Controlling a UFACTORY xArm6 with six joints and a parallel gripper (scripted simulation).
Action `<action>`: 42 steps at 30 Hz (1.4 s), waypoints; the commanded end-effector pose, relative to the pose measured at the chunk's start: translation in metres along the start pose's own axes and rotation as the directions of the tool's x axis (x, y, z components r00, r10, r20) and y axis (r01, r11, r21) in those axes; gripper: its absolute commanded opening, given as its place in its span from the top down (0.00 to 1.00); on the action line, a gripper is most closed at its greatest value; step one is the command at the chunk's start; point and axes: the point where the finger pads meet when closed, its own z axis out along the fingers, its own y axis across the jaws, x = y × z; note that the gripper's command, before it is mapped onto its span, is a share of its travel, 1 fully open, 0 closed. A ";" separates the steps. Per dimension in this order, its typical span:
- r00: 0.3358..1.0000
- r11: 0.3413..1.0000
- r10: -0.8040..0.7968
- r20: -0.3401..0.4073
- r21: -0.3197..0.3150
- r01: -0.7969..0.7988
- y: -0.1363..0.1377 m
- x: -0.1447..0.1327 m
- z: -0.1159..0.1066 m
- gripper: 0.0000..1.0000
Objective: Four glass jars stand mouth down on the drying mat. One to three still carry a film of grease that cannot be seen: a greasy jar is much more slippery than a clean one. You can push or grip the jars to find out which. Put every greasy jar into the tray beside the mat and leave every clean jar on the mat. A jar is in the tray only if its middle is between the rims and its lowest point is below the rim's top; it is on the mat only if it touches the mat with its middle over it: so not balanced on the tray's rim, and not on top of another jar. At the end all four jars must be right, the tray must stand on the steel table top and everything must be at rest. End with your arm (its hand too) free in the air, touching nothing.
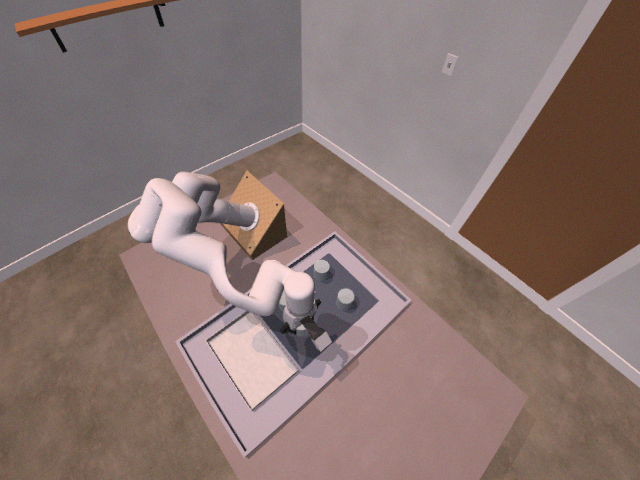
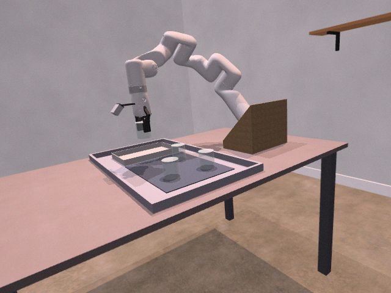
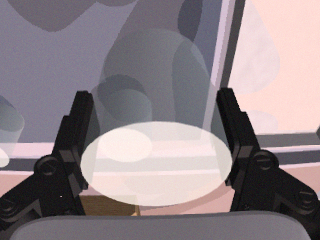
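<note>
My gripper [image 1: 301, 316] [image 2: 143, 126] [image 3: 155, 108] is shut on a glass jar [image 2: 143, 135] [image 3: 156, 167], mouth down and raised clear above the mat [image 1: 361, 302] [image 2: 190, 174], near its tray-side edge. Three other jars stand mouth down on the mat: one jar [image 1: 321, 267] [image 2: 206, 159], a second jar [image 1: 345, 298] [image 2: 170, 168], and a third jar [image 1: 282, 300] [image 2: 178, 149], partly hidden by the arm in the top view. The tray [image 1: 248, 372] [image 2: 143, 152] [image 3: 300, 75] beside the mat holds no jar. Grease cannot be seen.
The mat and tray lie on a steel top [image 1: 217, 392] [image 2: 154, 198] with a raised edge around it. The wooden arm base [image 1: 258, 191] [image 2: 268, 126] stands behind it. A camera block [image 1: 321, 339] [image 2: 116, 109] sticks out beside the gripper.
</note>
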 end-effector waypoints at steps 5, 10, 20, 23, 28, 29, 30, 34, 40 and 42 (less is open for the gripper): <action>1.000 1.000 0.001 -0.005 0.001 -0.001 0.024 -0.007 -0.002 1.00; 1.000 1.000 0.001 -0.005 0.001 -0.001 0.036 -0.012 -0.002 1.00; 1.000 1.000 0.001 -0.005 0.001 -0.001 0.067 -0.023 -0.002 1.00; 1.000 1.000 0.001 -0.005 0.001 -0.001 0.070 -0.024 -0.002 1.00; 1.000 1.000 0.001 -0.005 0.001 -0.001 0.086 -0.029 -0.002 1.00; 1.000 1.000 0.001 -0.005 0.001 -0.001 0.089 -0.030 -0.002 1.00; 1.000 1.000 0.001 -0.005 0.001 -0.001 0.092 -0.032 -0.002 1.00; 1.000 1.000 0.001 -0.005 0.001 -0.001 0.105 -0.036 -0.002 1.00; 1.000 1.000 0.001 -0.005 0.001 -0.001 0.117 -0.040 -0.002 1.00; 1.000 1.000 0.001 -0.005 0.001 -0.001 0.123 -0.043 -0.002 1.00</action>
